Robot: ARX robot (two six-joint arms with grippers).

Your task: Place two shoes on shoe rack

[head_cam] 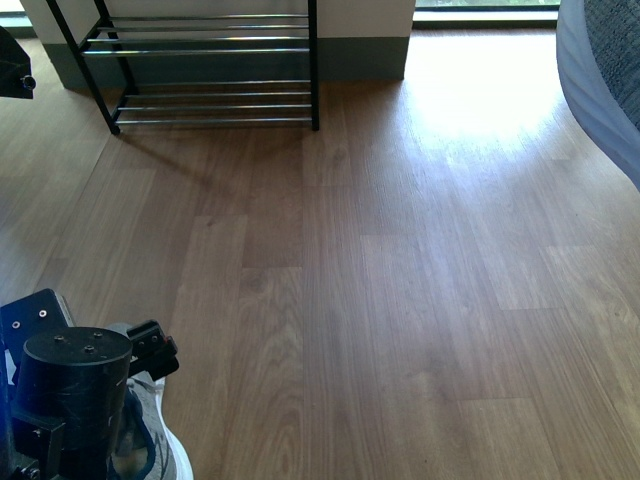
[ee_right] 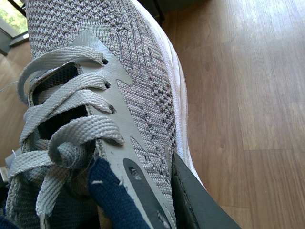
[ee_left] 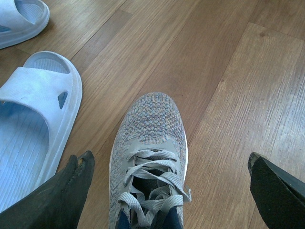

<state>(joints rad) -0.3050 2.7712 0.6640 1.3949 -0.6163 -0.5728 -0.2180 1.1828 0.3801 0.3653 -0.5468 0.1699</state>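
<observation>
- While rack (head_cam: 212, 48) at 11 o'clock shows no shoe, task 0/2 done.
- R gripper (ee_right: 143, 210): clamped on held shoe (ee_right: 143, 71), raised, 2 o'clock.
- L gripper (ee_left: 170, 160): wide, astride floor shoe (ee_left: 150, 129), 7 o'clock, no contact.

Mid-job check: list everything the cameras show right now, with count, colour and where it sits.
shoe rack: one, black frame with chrome rods, far left by the wall; the tiers in view hold no shoes.
floor sneaker: one, grey knit, on the floor under the left arm.
second sneaker: one, grey knit with white sole and navy collar, raised at the right gripper.
slippers: two, pale blue-white, on the floor beside the floor sneaker.
floor: brown wood planks.
left gripper: open, one finger either side of the floor sneaker.
right gripper: one dark finger shows, against the second sneaker's side.
</observation>
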